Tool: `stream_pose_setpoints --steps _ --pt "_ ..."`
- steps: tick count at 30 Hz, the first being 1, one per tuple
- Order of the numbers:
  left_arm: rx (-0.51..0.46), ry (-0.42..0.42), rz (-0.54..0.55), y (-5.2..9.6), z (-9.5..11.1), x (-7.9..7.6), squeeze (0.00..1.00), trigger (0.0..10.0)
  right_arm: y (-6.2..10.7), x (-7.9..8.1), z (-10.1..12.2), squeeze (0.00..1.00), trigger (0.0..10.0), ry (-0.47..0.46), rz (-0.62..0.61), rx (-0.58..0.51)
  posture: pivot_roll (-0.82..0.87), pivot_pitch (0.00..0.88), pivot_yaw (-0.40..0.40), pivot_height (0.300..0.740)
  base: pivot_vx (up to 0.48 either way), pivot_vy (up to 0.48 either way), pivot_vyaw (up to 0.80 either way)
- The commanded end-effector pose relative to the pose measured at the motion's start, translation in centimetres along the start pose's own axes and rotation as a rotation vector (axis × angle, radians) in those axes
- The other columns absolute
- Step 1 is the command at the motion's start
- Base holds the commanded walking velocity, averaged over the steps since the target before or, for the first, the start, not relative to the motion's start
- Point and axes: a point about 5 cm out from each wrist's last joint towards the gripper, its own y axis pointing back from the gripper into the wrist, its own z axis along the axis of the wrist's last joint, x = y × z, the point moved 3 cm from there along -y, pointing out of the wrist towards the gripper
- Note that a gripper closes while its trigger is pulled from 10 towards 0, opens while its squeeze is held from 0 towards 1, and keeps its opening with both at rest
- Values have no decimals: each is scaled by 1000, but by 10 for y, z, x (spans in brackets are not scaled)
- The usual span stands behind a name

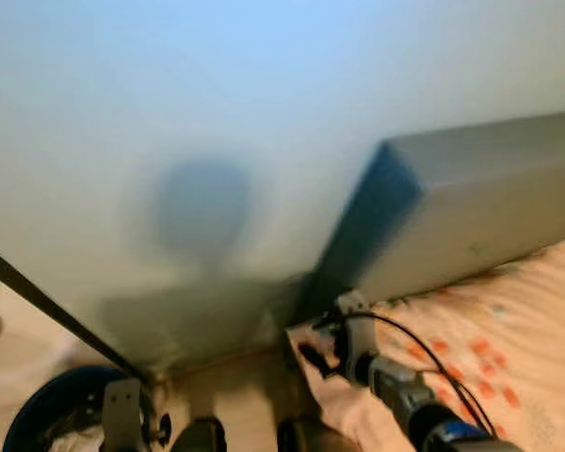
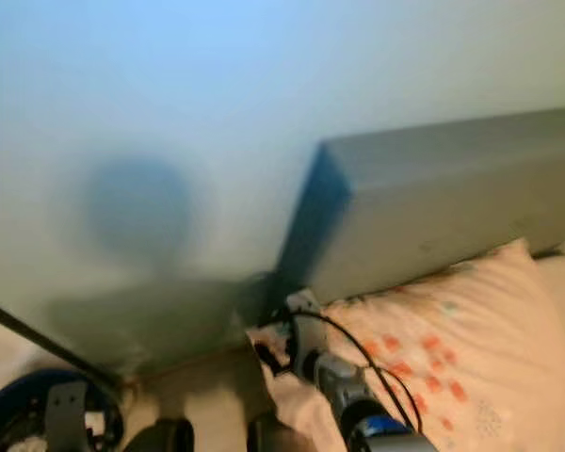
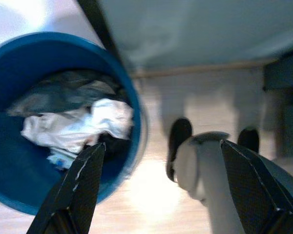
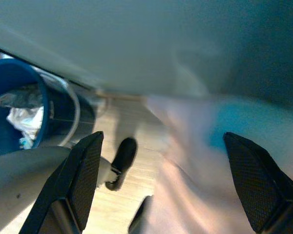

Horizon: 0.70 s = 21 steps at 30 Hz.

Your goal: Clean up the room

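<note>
Two open grippers and a blurred head view are what I work with. At the lower left of the head view sits the round blue plastic bin (image 1: 47, 400), partly cut by the frame edge; in the left wrist view it holds crumpled white paper (image 3: 83, 127) and a dark grey wad (image 3: 63, 90). My left gripper (image 3: 161, 187) hangs above the pale wooden floor (image 3: 151, 190) just beside the bin rim, jaws spread wide, nothing between them. A thin black bar (image 1: 56, 315) slants up from the bin toward the left edge, against the pale blue-white wall (image 1: 264, 94).

Moving to lower centre, my right gripper (image 1: 313, 356) reaches forward at the corner of the peach bedcover with orange spots (image 1: 490, 348); the right wrist view shows its jaws wide apart and empty, the cover blurred beneath them. In the right half rises the grey padded headboard (image 1: 480, 207).

I judge the risks like this: with this blur I may close on a fold of the cover instead of any litter and drag the bedding off. The black cable (image 1: 424, 348) looped over my right wrist could snag the headboard corner. My left arm, this near the rim, could tip the bin if I turn.
</note>
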Motion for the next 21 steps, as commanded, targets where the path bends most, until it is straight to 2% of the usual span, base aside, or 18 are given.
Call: stream_pose_setpoints --steps 1,12,15,18,21 --pt "45 1 -5 5 -16 -4 0 10000 10 -18 -20 0 10000 -39 -99 67 -51 114 -23 740 0 -416 0" --pt "51 13 2 5 -17 -4 0 10000 13 -25 -22 0 10000 -67 -142 70 -51 114 -23 740 0 -38 0" --pt "122 8 21 9 -30 -1 0 10000 18 -32 -31 0 10000 -99 -189 97 -49 117 -21 740 0 0 0" --pt "134 4 27 9 -32 0 0 10000 19 -32 -32 0 10000 -102 -191 100 -49 117 -21 740 0 0 0" --pt "148 -17 27 11 -36 2 0 10000 18 -29 -34 0 10000 -88 -177 122 -48 112 -21 740 0 0 -717"
